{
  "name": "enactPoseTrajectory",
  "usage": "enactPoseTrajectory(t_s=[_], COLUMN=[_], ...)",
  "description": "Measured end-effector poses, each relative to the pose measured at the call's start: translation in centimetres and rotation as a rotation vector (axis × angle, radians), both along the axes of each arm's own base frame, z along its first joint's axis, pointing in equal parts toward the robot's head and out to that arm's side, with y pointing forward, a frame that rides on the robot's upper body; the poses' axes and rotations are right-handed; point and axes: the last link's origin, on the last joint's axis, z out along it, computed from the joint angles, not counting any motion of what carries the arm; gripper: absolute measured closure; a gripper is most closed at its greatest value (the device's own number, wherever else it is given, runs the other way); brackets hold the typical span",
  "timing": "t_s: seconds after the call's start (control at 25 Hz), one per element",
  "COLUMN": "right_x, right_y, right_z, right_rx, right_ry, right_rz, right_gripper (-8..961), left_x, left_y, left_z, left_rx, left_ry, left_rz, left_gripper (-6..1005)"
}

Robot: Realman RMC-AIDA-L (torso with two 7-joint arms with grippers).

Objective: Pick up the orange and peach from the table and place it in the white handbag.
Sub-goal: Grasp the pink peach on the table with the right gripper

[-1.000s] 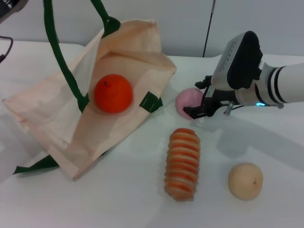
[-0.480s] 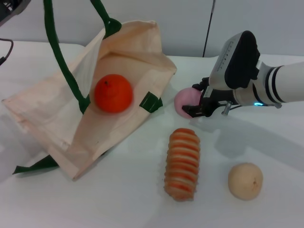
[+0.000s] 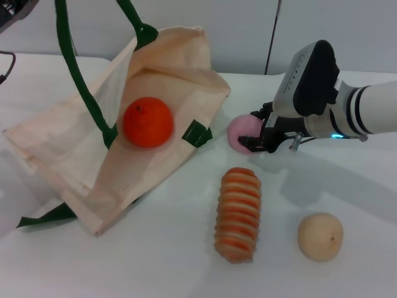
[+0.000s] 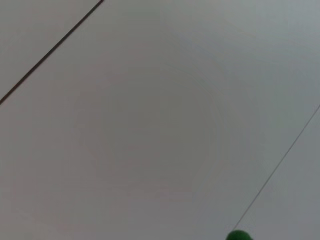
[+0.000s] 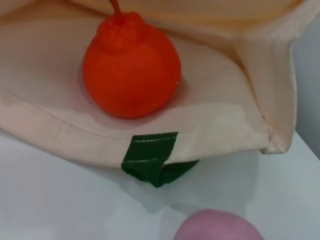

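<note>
Head view shows the white handbag lying open on the white table, its mouth facing the right side, with one dark green strap handle pulled up toward the top left, where only a dark corner of the left arm shows; whether the left gripper is spread or closed cannot be told. The orange sits inside the bag's opening, resting on the lower cloth panel. Just outside the bag's mouth lies the peach, on the table, with the right gripper at its right side, dark fingertips spread and touching or nearly touching the fruit; a firm pinch is not visible. Nearer the robot lie a striped bread roll and a pale tan fruit. Right wrist view looks over the peach toward the orange in the bag.
</note>
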Motion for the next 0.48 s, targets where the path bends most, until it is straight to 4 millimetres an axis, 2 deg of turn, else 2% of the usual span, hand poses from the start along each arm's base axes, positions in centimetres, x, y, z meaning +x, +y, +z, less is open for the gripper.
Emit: enactPoseTrajectory(t_s=[0.28, 0.48], right_x=[-0.13, -0.66], right_y=[-0.05, -0.24], right_z=[0.00, 0.50], right_rx=[-0.007, -0.047], right_ry=[0.007, 0.063], right_rz=[0.002, 0.007], right_gripper=[372, 376], left_x=[-0.13, -0.33], left_y=[-0.06, -0.12], left_z=[0.11, 0.34], left_rx=[0.002, 0.002], left_ry=[0.002, 0.002], left_rz=[0.003, 0.008], left_gripper=[851, 847])
